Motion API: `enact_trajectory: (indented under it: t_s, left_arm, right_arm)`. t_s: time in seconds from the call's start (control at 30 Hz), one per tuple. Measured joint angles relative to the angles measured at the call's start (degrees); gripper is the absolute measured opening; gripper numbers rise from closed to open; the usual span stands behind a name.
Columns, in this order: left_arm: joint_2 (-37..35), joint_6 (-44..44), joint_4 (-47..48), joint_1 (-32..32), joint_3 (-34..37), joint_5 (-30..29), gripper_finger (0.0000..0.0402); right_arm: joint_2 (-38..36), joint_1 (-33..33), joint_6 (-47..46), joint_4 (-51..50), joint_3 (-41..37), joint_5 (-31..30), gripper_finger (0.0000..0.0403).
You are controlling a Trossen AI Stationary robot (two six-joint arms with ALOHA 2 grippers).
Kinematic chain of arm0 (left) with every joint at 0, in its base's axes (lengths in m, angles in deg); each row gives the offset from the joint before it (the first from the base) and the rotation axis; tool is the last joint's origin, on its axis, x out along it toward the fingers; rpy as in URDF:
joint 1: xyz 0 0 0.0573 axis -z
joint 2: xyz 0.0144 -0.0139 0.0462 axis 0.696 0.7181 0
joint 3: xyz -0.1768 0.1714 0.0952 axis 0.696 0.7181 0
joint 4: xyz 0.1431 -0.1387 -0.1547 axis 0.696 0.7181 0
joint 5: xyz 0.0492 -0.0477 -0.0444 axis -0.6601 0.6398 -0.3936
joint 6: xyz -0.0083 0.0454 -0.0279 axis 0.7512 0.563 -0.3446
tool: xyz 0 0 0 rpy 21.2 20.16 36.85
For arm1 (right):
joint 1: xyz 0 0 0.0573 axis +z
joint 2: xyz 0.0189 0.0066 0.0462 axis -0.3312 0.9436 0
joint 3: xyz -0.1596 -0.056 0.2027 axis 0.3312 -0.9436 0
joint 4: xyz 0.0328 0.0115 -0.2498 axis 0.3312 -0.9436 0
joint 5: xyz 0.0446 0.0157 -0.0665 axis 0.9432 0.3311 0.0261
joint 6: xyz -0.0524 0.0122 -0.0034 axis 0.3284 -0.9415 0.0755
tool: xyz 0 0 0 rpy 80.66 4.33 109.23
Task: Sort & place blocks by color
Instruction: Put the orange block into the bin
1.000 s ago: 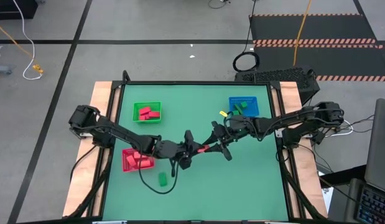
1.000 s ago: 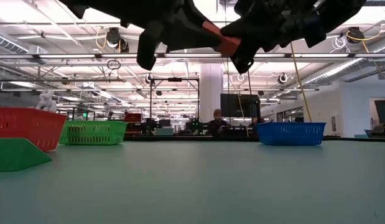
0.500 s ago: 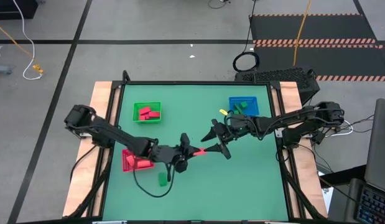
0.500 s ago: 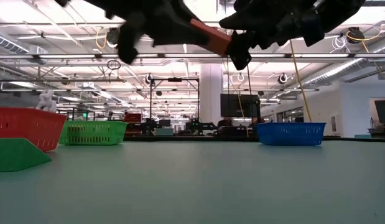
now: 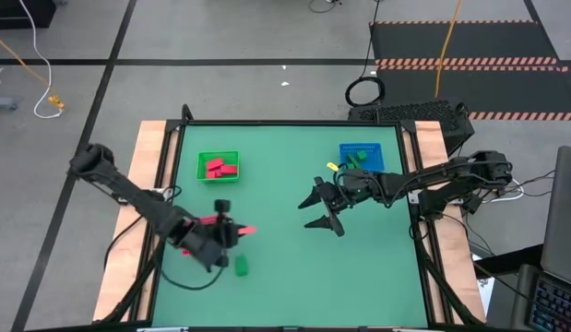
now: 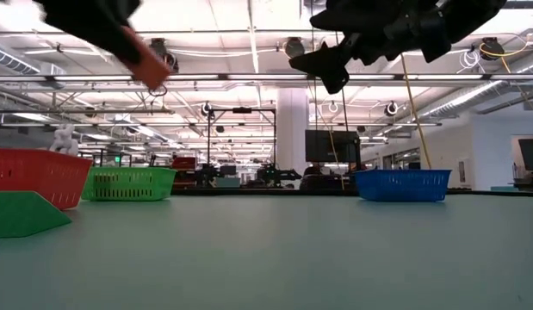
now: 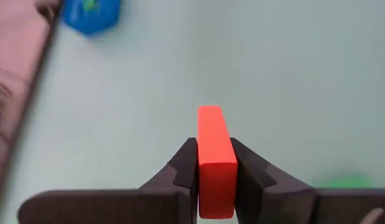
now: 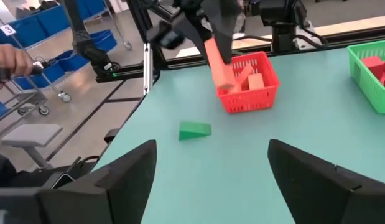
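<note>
Fingers of the left gripper (image 7: 216, 180) pinch a red rectangular bar block (image 7: 215, 158), lifted beside the red mesh tray (image 8: 248, 84), presumably its colour-matched home, while the right gripper (image 5: 319, 208) hovers mid-table, spread wide and empty.

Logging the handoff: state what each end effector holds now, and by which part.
The left end effector is shut on the red block, pinching its long side faces near one end, the rest sticking out forward. The right end effector is open and holds nothing.
</note>
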Motion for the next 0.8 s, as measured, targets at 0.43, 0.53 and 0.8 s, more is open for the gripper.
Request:
enact_trajectory:
  t_s: [0.43, 0.53, 0.8]
  left_arm:
    - [-2.4, -54.1, 29.1, 11.6, 0.0, 13.5, 0.0056]
    - [-2.4, -62.8, 34.1, 12.7, 0.0, 14.7, 0.0056]
    - [-2.4, -69.6, 34.4, 13.0, 0.0, 24.8, 0.017]
  right_arm:
    - [0.0, 0.1, -1.8, -1.3, 0.0, 0.1, 0.0293]
    - [0.0, 0.1, -2.8, -1.0, 0.0, 0.1, 0.0293]
    - [0.0, 0.1, -4.6, -0.9, 0.0, 0.1, 0.0293]
